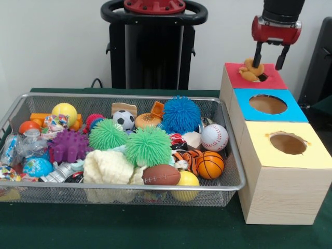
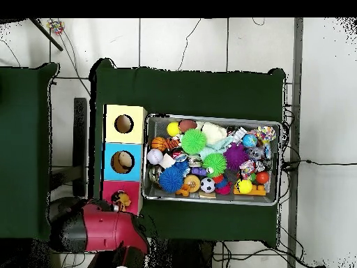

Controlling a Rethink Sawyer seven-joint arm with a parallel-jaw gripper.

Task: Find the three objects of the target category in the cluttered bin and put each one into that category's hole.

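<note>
The wire mesh bin (image 1: pixel 129 96) is full of toys and also shows in the overhead view (image 2: pixel 213 117). A tan-brown plush animal (image 1: pixel 250 71) lies on the red surround (image 1: pixel 272 80) at the edge of its hole, on the far box; it also shows from above (image 2: pixel 124 201). My gripper (image 1: pixel 270 58) hangs just above it, open, its left fingertip close to the plush's top. An orange tiger-striped plush (image 1: pixel 185 157) lies in the bin beside the basketball (image 1: pixel 210 164). A third plush does not show.
Blue-surround hole (image 1: pixel 267 104) and yellow-surround hole (image 1: pixel 288 143) top the nearer boxes. The bin holds spiky pom balls (image 1: pixel 181 114), a baseball (image 1: pixel 214 137), a soccer ball (image 1: pixel 123 120), a football (image 1: pixel 161 175) and other toys. My arm (image 2: pixel 97 230) reaches over the red box.
</note>
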